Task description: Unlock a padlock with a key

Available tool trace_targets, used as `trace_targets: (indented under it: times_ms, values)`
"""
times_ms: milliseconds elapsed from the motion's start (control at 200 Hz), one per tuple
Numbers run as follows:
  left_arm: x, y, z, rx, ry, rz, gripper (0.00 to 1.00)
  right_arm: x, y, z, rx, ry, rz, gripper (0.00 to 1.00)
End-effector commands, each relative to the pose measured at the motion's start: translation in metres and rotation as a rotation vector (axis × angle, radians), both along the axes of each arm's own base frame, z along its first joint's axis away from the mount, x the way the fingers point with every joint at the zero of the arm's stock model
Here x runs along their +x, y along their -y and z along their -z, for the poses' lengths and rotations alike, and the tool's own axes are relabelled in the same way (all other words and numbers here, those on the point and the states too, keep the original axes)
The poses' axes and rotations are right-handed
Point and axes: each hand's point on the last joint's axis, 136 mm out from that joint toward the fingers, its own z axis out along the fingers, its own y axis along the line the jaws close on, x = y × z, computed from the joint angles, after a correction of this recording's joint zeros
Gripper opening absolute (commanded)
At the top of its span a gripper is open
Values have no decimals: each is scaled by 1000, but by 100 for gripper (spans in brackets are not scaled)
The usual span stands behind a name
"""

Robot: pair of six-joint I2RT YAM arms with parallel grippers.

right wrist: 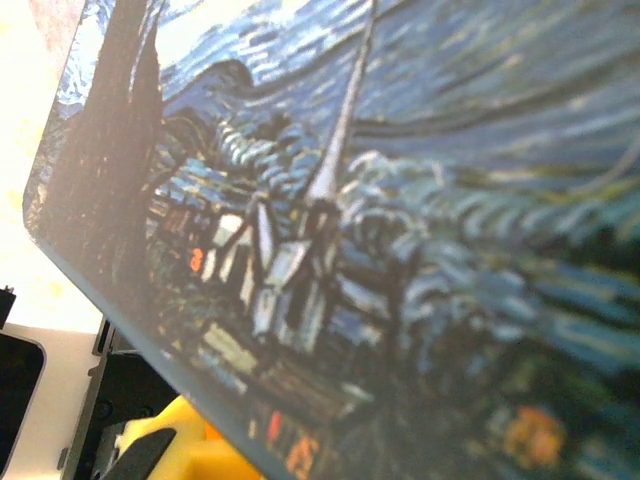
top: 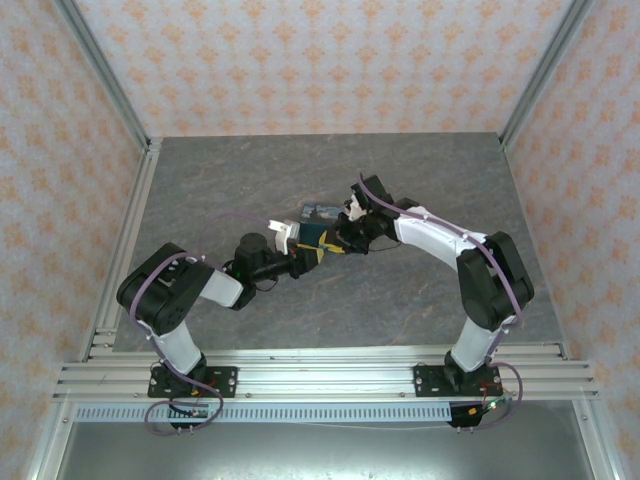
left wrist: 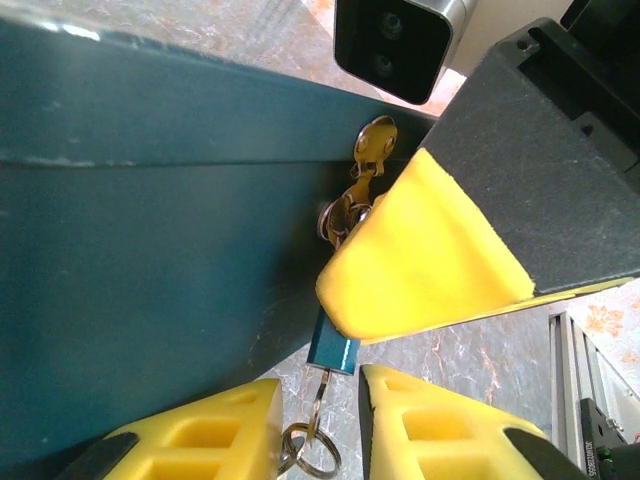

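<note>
The padlock (left wrist: 333, 345) is hung from the brass hasp (left wrist: 366, 160) on the painted tin (left wrist: 150, 250), with the key (left wrist: 320, 385) seated in its lower end. The left gripper (left wrist: 318, 430) is held narrowly apart, one finger on either side of the key. The right gripper (top: 347, 238) is closed, and what it pinches cannot be told. One of its fingertips (left wrist: 420, 260) is laid against the padlock. The tin is shut, mid-table (top: 420, 170), with bare surface left towards every edge.

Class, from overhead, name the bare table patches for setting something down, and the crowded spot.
Bare table lies along the back wall and along its near edge. Crowded: the middle, where left pincer and right pincer meet at the tin box.
</note>
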Motion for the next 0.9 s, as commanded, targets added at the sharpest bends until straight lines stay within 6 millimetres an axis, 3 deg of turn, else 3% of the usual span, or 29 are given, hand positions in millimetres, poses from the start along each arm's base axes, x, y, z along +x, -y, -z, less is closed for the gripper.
trace_targets:
  times_ms: [0, 210, 295, 470, 706, 896]
  values:
    - [0, -3, -1, 9, 23, -6, 20, -1, -3, -26, 41, 48, -17, 0]
    - [0, -4, 0, 9, 21, -6, 10, -1, -4, -26, 44, 47, -15, 0]
    - [0, -4, 1, 11, 18, -6, 12, -1, -4, -26, 45, 45, -14, 0]
    - [-2, -7, 5, 21, 13, -16, 23, 0, -4, -27, 47, 47, -13, 0]
    - [-5, -10, 10, 33, 6, -25, 21, -2, -4, -25, 44, 44, -14, 0]
    - [-2, -7, 3, 16, 19, -19, 20, -3, -3, -24, 45, 39, -16, 0]
